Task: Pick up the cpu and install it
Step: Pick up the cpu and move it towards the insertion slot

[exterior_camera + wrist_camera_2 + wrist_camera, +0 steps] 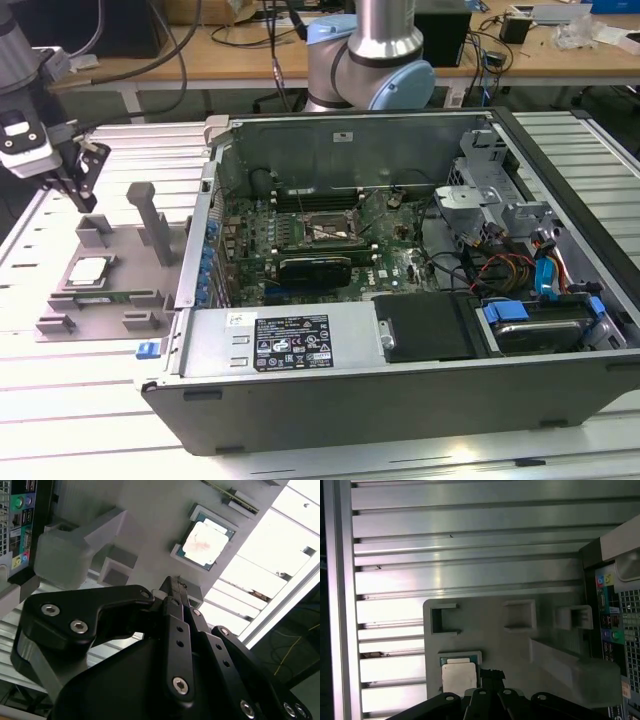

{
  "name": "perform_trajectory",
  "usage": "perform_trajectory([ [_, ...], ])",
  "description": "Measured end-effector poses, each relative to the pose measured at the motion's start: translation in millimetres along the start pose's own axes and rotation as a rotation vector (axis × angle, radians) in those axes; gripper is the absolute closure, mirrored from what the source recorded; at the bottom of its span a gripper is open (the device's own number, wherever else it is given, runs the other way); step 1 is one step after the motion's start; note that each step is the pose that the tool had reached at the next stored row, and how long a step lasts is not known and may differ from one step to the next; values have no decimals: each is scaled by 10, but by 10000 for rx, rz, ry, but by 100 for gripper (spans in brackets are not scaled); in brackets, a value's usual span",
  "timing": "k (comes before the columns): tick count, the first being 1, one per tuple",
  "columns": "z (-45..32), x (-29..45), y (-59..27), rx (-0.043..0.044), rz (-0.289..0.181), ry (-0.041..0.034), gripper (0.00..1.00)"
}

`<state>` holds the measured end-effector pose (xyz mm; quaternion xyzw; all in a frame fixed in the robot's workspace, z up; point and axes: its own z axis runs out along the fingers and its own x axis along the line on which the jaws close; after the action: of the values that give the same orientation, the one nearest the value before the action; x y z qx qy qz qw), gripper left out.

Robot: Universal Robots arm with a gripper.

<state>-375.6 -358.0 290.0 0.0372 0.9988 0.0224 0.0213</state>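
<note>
Entry: cpu (88, 270), seated flat in recessed nest of grey fixture plate (125, 262); nest likely keeps it square for pickup, not yet lifted. Gripper (85, 200) hovers above fixture plate, near cpu; fingers (170, 595) together, empty. Open computer case (400, 400) beside fixture plate.

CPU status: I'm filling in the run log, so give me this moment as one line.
gripper: shut, empty, over gray fixture | cpu: lying in fixture pocket, not grasped | install: not done

Bright indoor light, patchy glare
</note>
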Motion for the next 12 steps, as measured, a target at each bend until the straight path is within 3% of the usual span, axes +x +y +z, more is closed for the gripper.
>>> perform_trajectory([
  [6, 80, 97, -11, -1, 1, -2, 89],
  [12, 191, 145, -48, 0, 1, 2, 89],
])
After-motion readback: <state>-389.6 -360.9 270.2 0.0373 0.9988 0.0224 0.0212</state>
